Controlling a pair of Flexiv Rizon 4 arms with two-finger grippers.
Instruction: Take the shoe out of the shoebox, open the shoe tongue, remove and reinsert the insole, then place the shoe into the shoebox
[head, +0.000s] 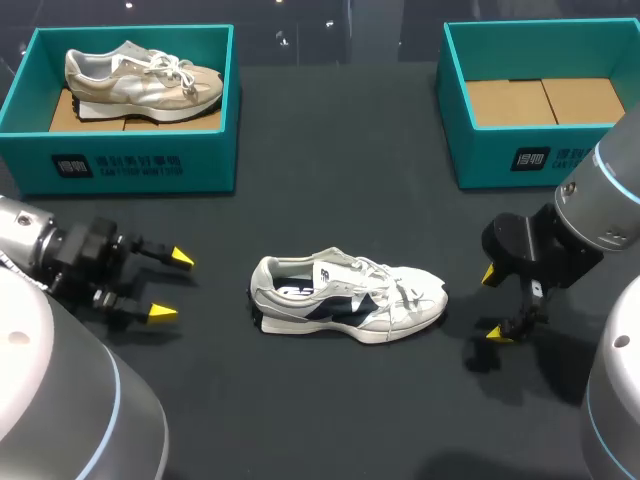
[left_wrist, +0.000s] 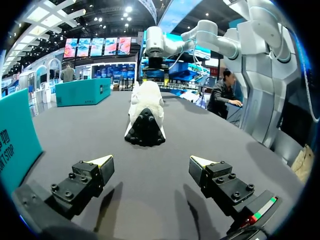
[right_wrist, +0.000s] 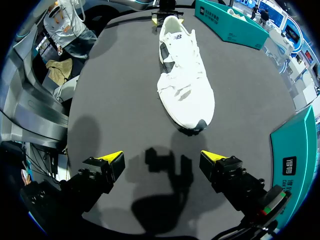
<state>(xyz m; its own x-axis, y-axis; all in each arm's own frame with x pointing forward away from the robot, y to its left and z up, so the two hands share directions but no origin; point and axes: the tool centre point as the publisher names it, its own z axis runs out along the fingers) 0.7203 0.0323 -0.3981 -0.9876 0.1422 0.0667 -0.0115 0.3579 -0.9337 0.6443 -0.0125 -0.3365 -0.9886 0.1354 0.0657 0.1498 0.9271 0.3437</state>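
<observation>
White-and-navy sneaker (head: 348, 297) sits upright on its sole at mid dark table (head: 320, 140), out of both boxes. Heel points at the left arm, toe at the right arm. Laces lie across the tongue and the insole shows in the opening.

Left gripper (head: 173, 285) hovers near the heel, well apart from it, fingers spread wide, holding nothing. Right gripper (head: 492, 303) sits just off the toe, not touching, fingers also spread and empty; its shadow falls on the table between the tips in the right wrist view.

Left teal shoebox (head: 130, 165) at the far left holds a beige sneaker (head: 140, 75). Right teal shoebox (head: 500, 150) at the far right shows only its cardboard floor.
</observation>
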